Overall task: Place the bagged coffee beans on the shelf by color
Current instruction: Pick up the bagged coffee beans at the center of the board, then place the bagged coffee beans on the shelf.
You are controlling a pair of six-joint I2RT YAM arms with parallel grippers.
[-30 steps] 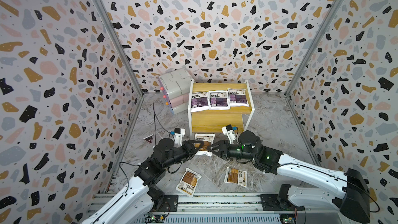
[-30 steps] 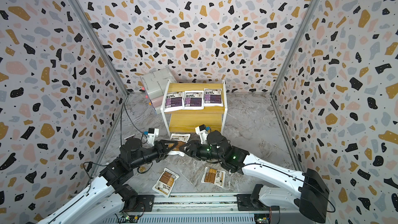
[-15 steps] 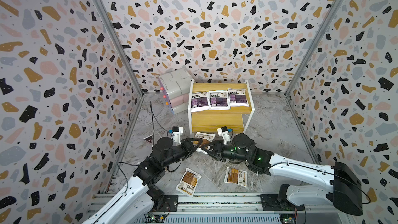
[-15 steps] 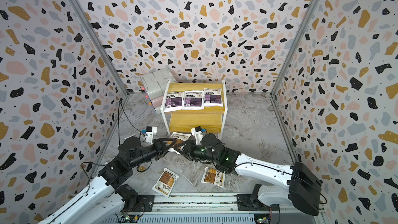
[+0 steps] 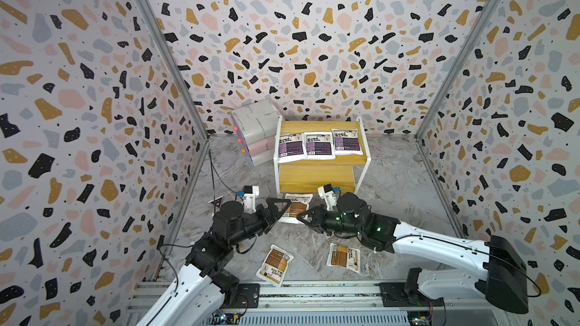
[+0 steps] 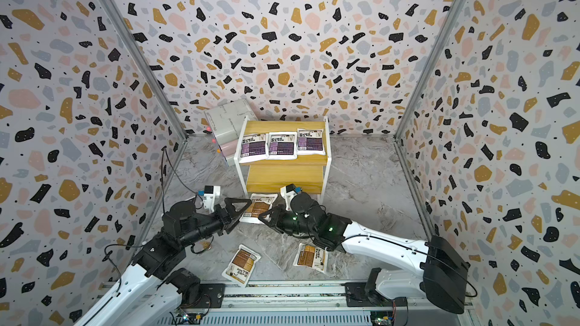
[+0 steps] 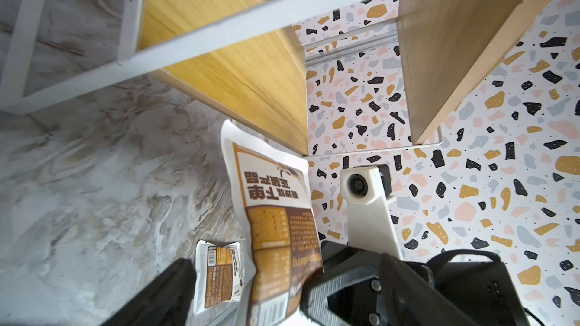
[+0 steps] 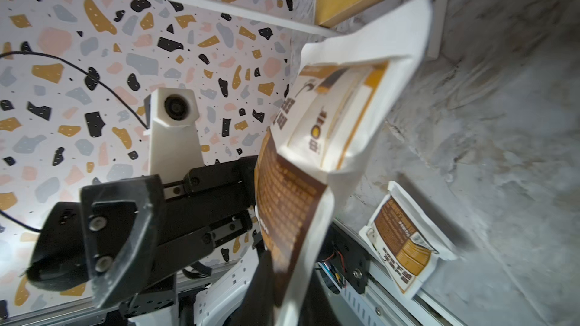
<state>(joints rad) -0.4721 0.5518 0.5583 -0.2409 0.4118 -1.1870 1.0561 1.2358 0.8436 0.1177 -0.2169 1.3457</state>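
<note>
At the right gripper (image 5: 302,215) the jaws are pinched on a lower corner of a brown-label pouch (image 5: 296,206). The pouch seems lifted off the floor (image 5: 395,189), just in front of the shelf (image 5: 315,175). In a top view its long axis runs roughly 12 to 6 o'clock, and the free end points at 12 toward the shelf's bare lower board. The left gripper (image 5: 280,210) sits at 9 o'clock of the pouch, jaws spread wide and holding nothing. The right arm alone carries it, so that arm looks best placed to push on toward 12. Three purple-label pouches (image 5: 318,145) fill the top board, and two brown floor pouches (image 5: 274,265) lie at 6 o'clock.
</note>
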